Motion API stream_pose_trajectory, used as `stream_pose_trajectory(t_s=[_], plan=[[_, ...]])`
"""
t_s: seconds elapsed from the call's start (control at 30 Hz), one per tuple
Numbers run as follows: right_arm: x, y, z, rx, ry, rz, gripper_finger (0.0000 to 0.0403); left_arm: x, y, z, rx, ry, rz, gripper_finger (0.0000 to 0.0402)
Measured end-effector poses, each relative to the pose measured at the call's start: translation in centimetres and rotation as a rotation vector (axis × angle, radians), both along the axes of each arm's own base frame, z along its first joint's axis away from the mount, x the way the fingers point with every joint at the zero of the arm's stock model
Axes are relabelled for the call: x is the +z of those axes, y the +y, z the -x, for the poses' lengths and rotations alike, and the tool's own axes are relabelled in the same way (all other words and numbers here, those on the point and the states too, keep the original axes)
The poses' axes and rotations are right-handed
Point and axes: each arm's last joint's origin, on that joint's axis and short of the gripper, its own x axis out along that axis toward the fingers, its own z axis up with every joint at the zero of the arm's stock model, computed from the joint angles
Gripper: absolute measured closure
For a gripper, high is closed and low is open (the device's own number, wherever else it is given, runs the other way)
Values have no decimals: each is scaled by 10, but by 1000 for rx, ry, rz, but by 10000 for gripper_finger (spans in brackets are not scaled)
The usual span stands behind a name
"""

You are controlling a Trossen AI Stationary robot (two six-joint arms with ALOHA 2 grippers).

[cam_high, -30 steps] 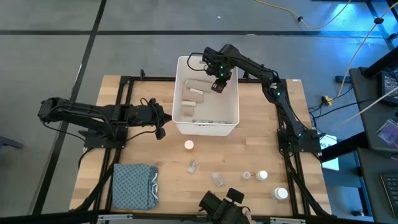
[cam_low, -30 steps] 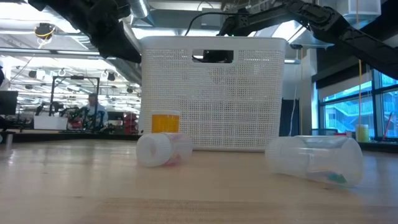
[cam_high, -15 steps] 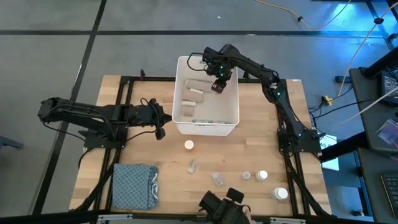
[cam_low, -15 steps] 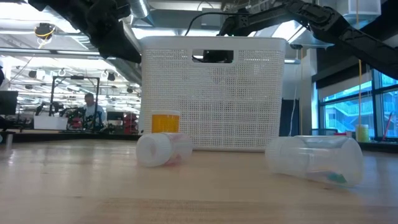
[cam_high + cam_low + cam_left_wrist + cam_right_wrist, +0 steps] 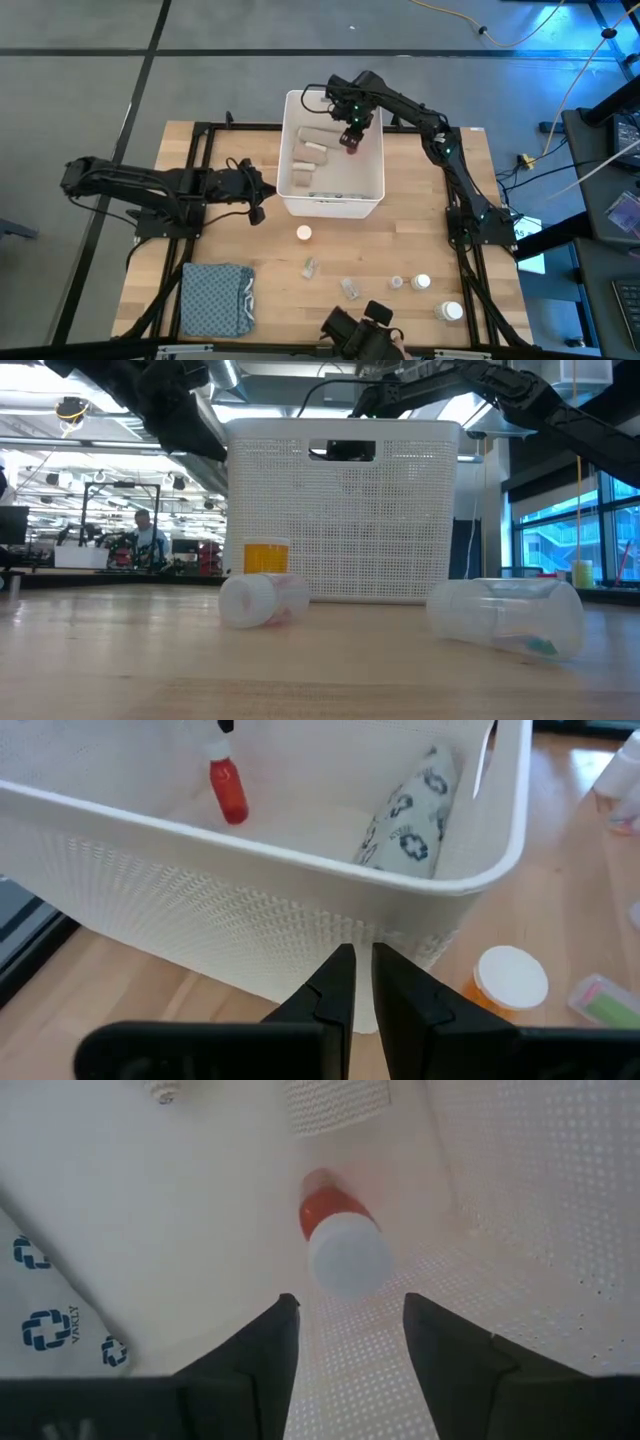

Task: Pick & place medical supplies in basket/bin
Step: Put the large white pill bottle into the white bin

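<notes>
Our right jaws (image 5: 343,1345) stand spread inside the white tub (image 5: 373,185), gripping nothing; just ahead of them a white-capped red bottle (image 5: 342,1240) hangs free, no longer pinched, close to the tub's perforated wall. Our left jaws (image 5: 361,982) are pressed together with nothing between them, raised beside the tub's long side near one corner. In the tub lie beige bandage rolls (image 5: 308,152) and a printed packet (image 5: 408,820). On the worktop (image 5: 500,300), an orange bottle with a white cap (image 5: 304,233) lies near the tub; clear vials (image 5: 350,289) and white-capped bottles (image 5: 421,283) sit well apart from it, and a folded blue-grey cloth (image 5: 214,299) rests at one corner.
</notes>
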Motion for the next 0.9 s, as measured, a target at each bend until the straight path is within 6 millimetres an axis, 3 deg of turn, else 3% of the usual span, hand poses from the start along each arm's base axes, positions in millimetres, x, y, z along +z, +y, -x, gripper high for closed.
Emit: stream_pose_trajectory(t_s=[0.2,0.4,0.63,0.77,0.9], plan=[[23,6,4,-6,-68,47,221,14,0,12,-15,-72,-27,371],[56,28,8,-12,-138,87,221,28,0,32,-16,-146,-44,370],[98,73,10,65,-242,136,221,32,1,48,-8,-141,-98,354],[118,105,12,35,-300,126,221,34,1,49,-31,-138,-142,319],[134,138,16,25,-372,3,221,34,1,49,-38,-132,-157,278]])
